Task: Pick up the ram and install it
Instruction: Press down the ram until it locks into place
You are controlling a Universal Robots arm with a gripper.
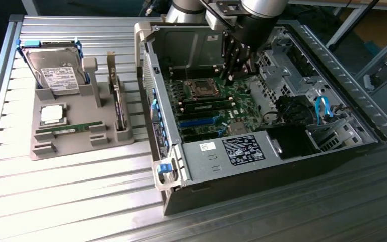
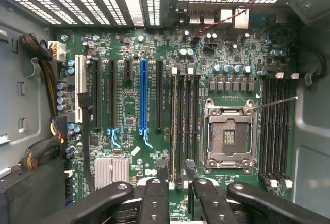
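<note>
The metal table [image 1: 79, 201] carries an open computer case [image 1: 261, 194], and on the exterior view's left stands a grey holder [image 1: 79, 146]. Inside the case lies the green motherboard [image 2: 237, 54]. The gripper [image 1: 237, 65] hangs over the motherboard, inside the case. In the wrist view its black fingers [image 2: 161, 168] stand apart and I see nothing clamped between them; they are well above the memory slots [image 2: 184, 126], beside the empty processor socket [image 2: 228, 134]. In the holder rest the hard drive [image 1: 56, 73], the ram [image 1: 69, 129] lying along the near side, well apart from the gripper, and the silver processor [image 1: 51, 115].
</note>
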